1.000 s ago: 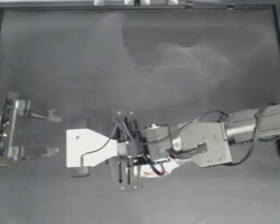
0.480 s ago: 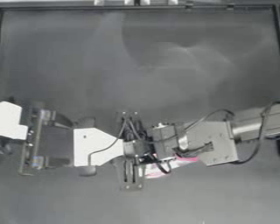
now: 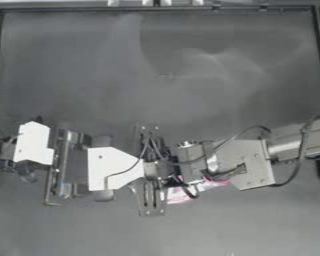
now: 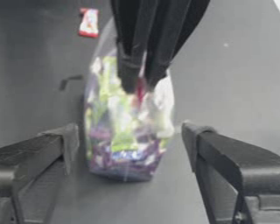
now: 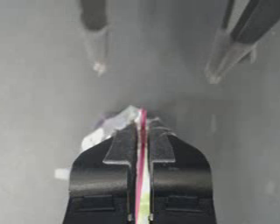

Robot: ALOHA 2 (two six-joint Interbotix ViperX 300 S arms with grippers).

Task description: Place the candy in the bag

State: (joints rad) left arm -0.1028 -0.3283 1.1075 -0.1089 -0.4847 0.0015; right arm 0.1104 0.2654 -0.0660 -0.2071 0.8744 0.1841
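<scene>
The bag (image 4: 124, 146), a clear pouch with multicoloured sweets inside, hangs from my right gripper (image 4: 140, 81), which is shut on its top edge. In the right wrist view the jaws of that gripper (image 5: 141, 131) pinch the bag's pink seal strip (image 5: 141, 175). My left gripper (image 4: 129, 135) is open, one jaw on each side of the bag without touching it. The candy (image 4: 89, 22), red and white, lies flat on the table beyond the bag. From above, both grippers meet low in the middle, with the bag (image 3: 189, 191) showing pink beneath the right gripper (image 3: 171, 175); the candy is hidden there.
The dark table (image 3: 163, 70) spreads wide behind the two arms. A raised rim (image 3: 156, 9) runs along the far edge. The left arm's white links (image 3: 111, 169) lie low on the left side.
The left arm has stretched rightwards from the left edge, bringing its open gripper up around the bag. The right gripper still holds the bag in nearly the same spot.
</scene>
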